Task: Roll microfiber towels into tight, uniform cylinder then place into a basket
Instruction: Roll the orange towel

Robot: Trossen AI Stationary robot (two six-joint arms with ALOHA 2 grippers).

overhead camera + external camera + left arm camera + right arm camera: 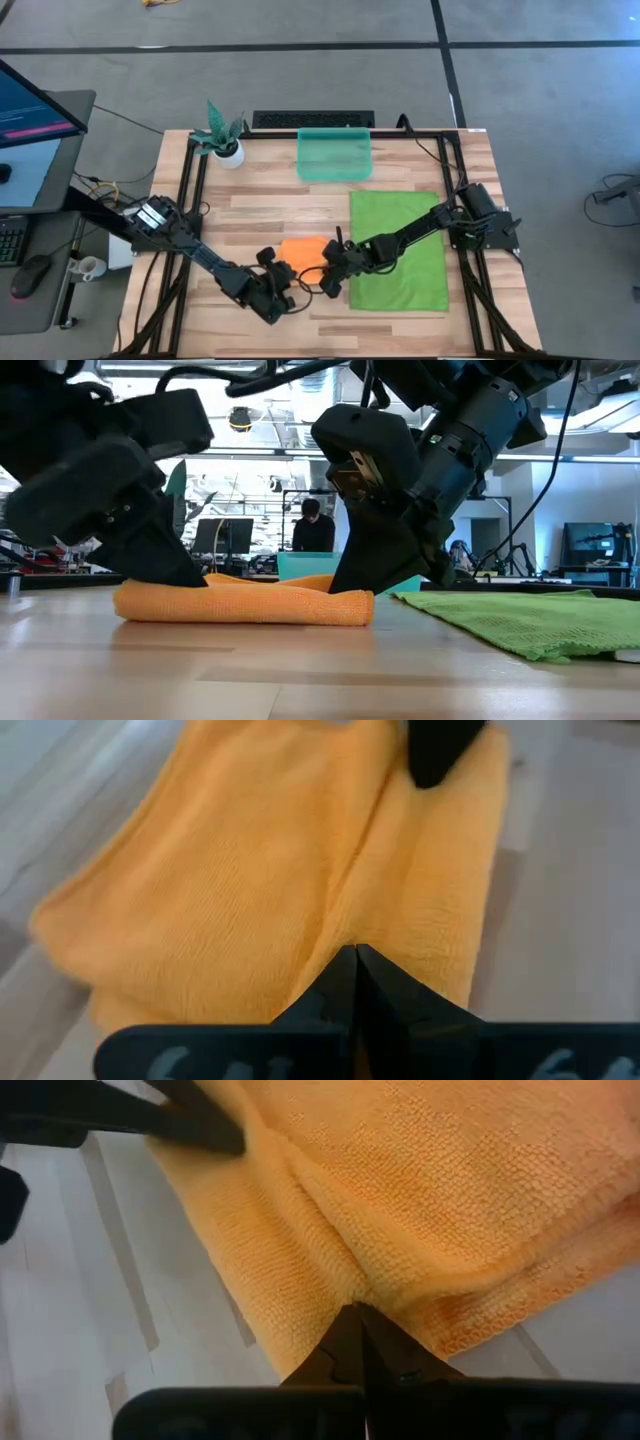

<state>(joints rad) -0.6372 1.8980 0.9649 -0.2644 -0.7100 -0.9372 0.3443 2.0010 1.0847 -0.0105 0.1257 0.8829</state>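
The orange towel (pixel 303 249) lies on the table in a flat, partly rolled bundle; in the low view (pixel 245 602) it rests on its underside. My left gripper (pixel 283 283) is shut at the bundle's near left end. My right gripper (pixel 328 272) is shut at its near right end. The green towel (pixel 398 250) lies spread flat to the right. The teal basket (pixel 335 154) stands at the far edge. My left gripper has its shut fingertips (pixel 340 982) on the rolled-over fold of the orange towel (pixel 330 935), near its left end. It slants down from the near left side. Cloth between the fingers does not show. The towel lies on the table. My right gripper has its shut fingertips (pixel 345 1342) on the same fold's edge (pixel 350 1285), near the towel's right end. It slants down from the far right side. Cloth between the fingers does not show. The towel stays on the table.
A plant in a white pot (pixel 224 140) stands at the far left corner. Black frame rails (pixel 190 190) run along the table's left and right sides. A person (pixel 312 528) stands in the room beyond the table. Bare wood (pixel 270 205) lies between towel and basket.
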